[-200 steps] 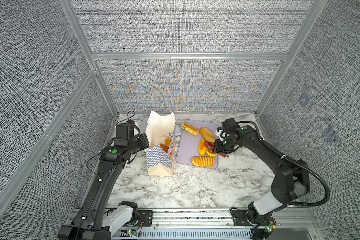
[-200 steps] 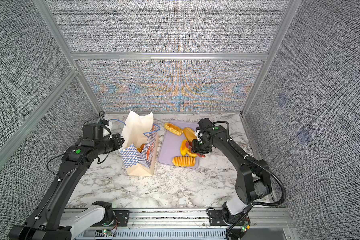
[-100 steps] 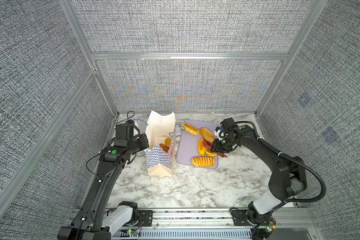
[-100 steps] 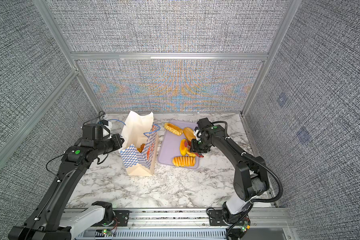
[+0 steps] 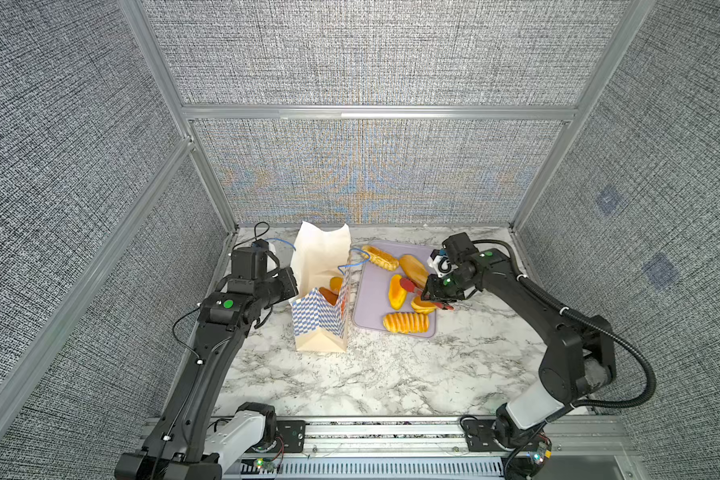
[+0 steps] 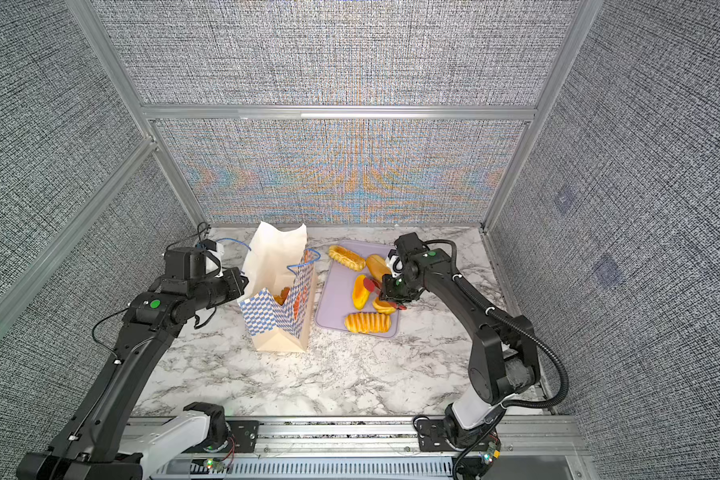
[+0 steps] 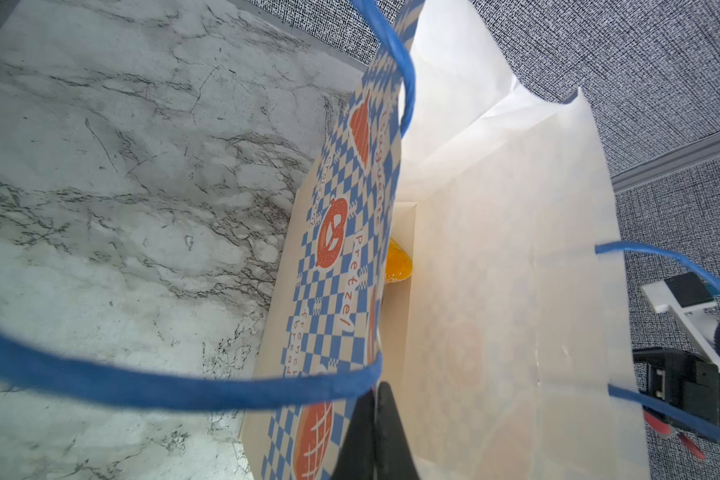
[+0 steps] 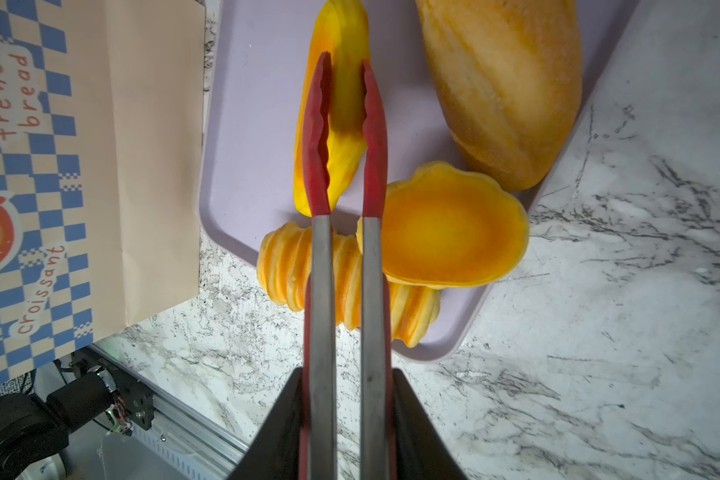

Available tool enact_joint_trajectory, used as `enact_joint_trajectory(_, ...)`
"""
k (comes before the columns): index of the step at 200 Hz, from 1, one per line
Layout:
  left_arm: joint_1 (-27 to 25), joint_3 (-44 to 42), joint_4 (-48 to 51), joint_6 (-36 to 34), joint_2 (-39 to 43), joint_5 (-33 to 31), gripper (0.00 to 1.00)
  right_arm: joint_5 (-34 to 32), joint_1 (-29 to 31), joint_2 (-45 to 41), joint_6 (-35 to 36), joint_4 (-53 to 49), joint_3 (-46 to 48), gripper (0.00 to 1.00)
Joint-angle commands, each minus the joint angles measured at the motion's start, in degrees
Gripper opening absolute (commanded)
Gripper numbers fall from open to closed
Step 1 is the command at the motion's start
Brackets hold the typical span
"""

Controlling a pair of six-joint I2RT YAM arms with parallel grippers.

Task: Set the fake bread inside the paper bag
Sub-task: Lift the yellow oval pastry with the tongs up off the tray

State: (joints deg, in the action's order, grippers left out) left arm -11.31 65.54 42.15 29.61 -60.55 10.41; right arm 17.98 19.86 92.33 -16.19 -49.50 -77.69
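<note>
Since the earlier frame, the right gripper, clamped on the red-tipped steel tongs, has squeezed them narrower around a glossy yellow toy bun. The tall cream checkered paper bag, pinched by the closed left gripper, holds orange bread; the flat lavender tray alongside carries the rest.

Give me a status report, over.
Left gripper shut on paper bag rim. Right gripper holds red tongs straddling yellow pastry on tray. Bag mouth open.
</note>
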Motion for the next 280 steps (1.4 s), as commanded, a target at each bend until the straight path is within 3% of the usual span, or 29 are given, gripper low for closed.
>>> enact_joint_trajectory(1, 0.0, -0.1, 0.3, 0.0, 0.2, -0.7, 0.0, 1.1, -0.1, -0.6, -0.4, 0.7, -1.0, 0.32)
enact_joint_trajectory(280, 0.1, 0.3, 0.4, 0.2, 0.6, -1.0, 0.0, 2.2, -0.2, -8.3, -1.5, -3.2, -10.1, 0.28)
